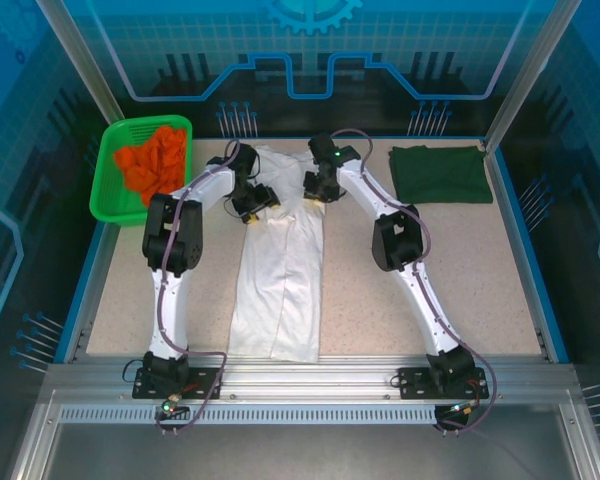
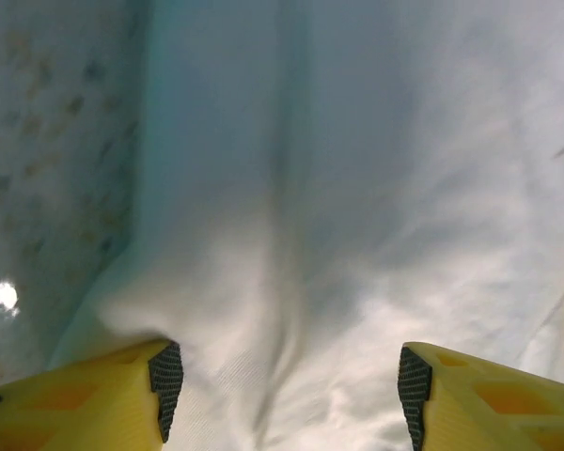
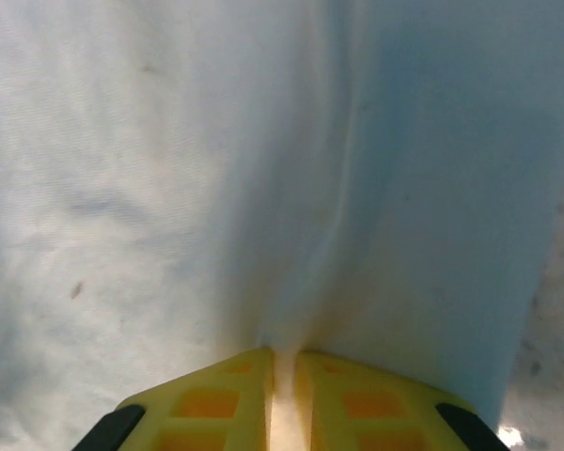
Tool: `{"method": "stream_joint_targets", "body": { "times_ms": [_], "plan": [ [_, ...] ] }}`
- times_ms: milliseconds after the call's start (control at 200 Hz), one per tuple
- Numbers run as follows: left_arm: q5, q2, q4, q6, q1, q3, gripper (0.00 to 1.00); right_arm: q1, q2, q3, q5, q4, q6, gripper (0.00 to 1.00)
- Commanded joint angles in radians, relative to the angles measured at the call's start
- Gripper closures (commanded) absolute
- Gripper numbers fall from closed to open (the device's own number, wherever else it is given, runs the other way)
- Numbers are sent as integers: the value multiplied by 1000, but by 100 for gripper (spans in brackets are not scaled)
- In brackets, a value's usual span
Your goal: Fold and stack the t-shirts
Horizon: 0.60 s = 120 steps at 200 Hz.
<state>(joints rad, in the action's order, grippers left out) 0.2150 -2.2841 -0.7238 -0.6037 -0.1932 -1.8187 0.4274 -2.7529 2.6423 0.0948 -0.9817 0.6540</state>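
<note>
Lengthwise, the white t-shirt (image 1: 280, 270) runs near-to-far down the table (image 1: 470, 290), bare top beside both long edges; my right gripper (image 3: 282, 365) is opening over its far-end ridge, my left gripper (image 2: 289, 381) gapes over it.

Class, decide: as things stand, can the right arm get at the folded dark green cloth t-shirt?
Probably yes: the dark green t-shirt lies close, nothing between, and the jaws of the right arm are letting go of the white cloth t-shirt.
</note>
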Motion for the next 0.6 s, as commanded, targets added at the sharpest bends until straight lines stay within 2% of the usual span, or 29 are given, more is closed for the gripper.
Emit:
{"method": "stream_joint_targets", "body": {
  "times_ms": [0, 190, 335, 425, 485, 595],
  "plan": [
    [0, -89, -27, -31, -12, -43, 33, -56, -94, 6, 5, -12, 12, 78],
    [-48, -171, -136, -47, -15, -235, 24, -122, -143, 105, 69, 32, 23, 56],
    [-58, -154, -211, -53, -14, -329, 14, -163, -114, 132, 151, 97, 61, 47],
    [-57, -79, -213, -60, -11, -304, 6, -165, -46, 133, 176, 118, 64, 40],
    [-43, -8, -197, -66, -6, -264, 1, -161, 19, 132, 151, 81, 50, 32],
    [85, 155, -145, -67, 38, -162, 1, -137, 215, 63, 61, -57, -62, 28]
  ]
}}
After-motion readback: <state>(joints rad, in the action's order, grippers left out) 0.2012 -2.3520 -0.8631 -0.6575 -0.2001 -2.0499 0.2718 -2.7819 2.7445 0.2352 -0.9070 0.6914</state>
